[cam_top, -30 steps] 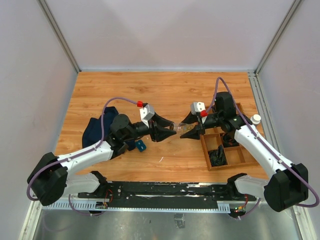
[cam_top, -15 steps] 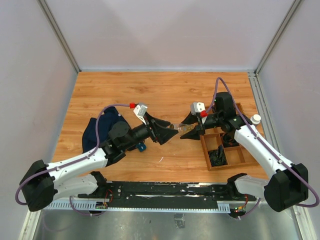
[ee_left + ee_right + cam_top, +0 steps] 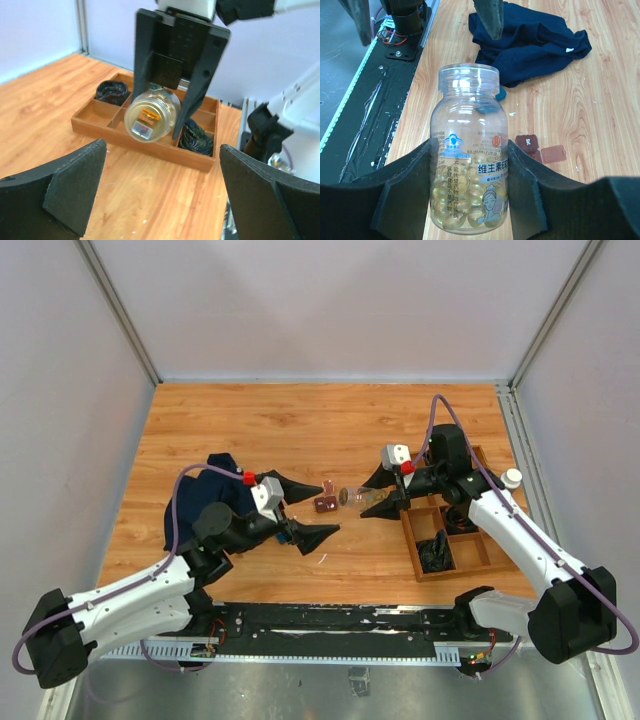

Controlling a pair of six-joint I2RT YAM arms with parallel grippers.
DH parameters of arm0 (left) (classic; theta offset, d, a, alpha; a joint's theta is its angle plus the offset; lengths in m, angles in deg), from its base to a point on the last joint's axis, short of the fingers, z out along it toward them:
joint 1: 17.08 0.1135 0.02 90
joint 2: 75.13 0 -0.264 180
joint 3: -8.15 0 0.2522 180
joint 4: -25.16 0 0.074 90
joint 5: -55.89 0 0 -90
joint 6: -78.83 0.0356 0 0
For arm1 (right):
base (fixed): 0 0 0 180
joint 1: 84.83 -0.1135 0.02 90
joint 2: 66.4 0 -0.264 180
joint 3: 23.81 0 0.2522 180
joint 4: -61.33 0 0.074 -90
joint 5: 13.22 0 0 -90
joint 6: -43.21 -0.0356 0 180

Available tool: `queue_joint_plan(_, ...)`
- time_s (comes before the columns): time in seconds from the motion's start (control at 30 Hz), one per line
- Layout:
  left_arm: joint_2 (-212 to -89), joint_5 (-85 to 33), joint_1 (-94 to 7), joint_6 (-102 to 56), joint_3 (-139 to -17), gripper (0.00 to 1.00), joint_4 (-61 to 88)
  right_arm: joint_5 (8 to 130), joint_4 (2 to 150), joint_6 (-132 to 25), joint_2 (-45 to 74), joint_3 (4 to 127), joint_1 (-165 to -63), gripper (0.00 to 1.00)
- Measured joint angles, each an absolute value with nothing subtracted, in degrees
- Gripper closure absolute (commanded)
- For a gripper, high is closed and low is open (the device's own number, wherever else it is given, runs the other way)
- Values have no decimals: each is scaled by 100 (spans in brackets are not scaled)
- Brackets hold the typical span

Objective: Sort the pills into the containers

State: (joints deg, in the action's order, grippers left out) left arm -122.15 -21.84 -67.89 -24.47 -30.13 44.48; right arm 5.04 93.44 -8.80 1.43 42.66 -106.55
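Observation:
The clear bottle [image 3: 469, 165] lies sideways, capped, in my right gripper [image 3: 471, 146], which is shut on its body. Yellow softgel pills [image 3: 454, 200] fill the bottle's lower half. Its mouth points left [image 3: 352, 496] toward the container [image 3: 326, 504], a small reddish-brown box lying on the table. In the right wrist view the container [image 3: 527, 142] shows its lid flap spread open. My left gripper [image 3: 330, 509] stands open around that spot, touching nothing. Its wrist view looks straight at the bottle's closed cap.
A wooden divided tray [image 3: 412, 540] with dark bundles in its compartments sits under my right arm. A white cap [image 3: 512, 477] rests by the tray's far right edge. A dark blue cloth [image 3: 195, 495] lies crumpled at the left.
My left gripper has opened wide and drawn back toward the near left, away from the bottle's mouth. The reddish-brown container now lies on the table. The right arm has stayed still.

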Motion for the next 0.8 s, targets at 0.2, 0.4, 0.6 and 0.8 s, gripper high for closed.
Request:
queue_joint_plan(0.2,-12578,-890,-6288,-1231,-2855,1,5025,508,9344,-877,143,4266,-10655,99)
queue_joint_plan(0.4,-13601,170,-5663,-1006,-3227,12,5342,523,9344,-875,143,4266,-10655,99)
queue_joint_plan(0.6,-14071,699,-5633,-1011,-3596,19,5512,523,9351,-862,143,4266,-10652,99)
queue_joint_plan(0.8,-14226,845,-5626,-1153,-3703,32,5728,523,9436,-788,145,4266,-10652,100)
